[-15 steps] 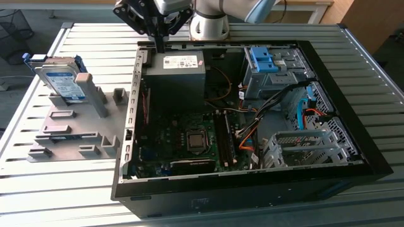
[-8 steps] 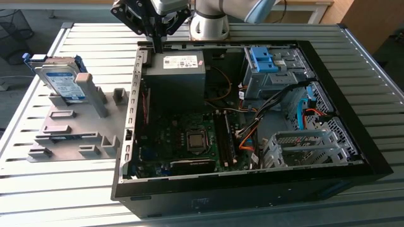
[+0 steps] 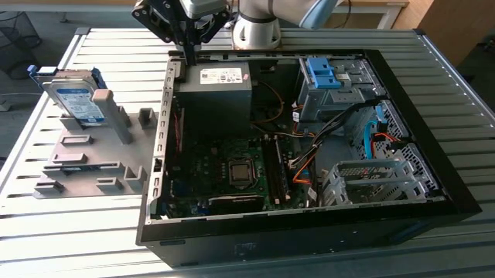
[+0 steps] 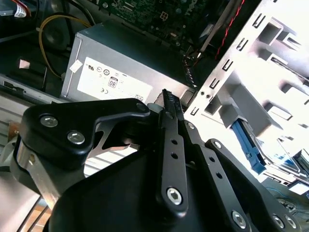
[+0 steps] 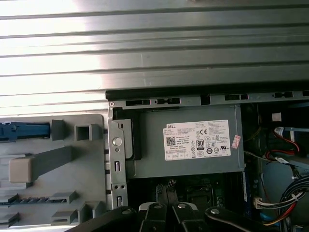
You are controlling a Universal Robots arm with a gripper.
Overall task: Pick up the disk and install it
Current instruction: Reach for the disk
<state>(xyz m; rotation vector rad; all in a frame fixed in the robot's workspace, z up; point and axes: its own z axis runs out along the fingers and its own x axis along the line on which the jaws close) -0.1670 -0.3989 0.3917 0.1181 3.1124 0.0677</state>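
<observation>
The disk [image 3: 75, 99], a silver drive with a white-and-blue label in a blue bracket, stands on edge in a grey fixture [image 3: 89, 165] at the exterior view's left, beside the open computer case [image 3: 309, 231]. Its blue bracket edge [image 5: 24, 130] appears in the first wrist view. My gripper [image 3: 189, 57] hangs over the case's far left corner, just above the grey power supply box [image 3: 217, 92], well apart from the disk. In both wrist views the black fingers [image 4: 167, 104] lie together with nothing between them, and the gripper [image 5: 166, 211] points at the power supply [image 5: 188, 142].
Inside the case are a motherboard [image 3: 232, 168], bundles of cables [image 3: 309, 150], a drive cage with a bare blue bracket [image 3: 321, 72] at the far side and a metal cage [image 3: 371, 179] near the front. The ribbed metal table [image 3: 77, 231] surrounds the case.
</observation>
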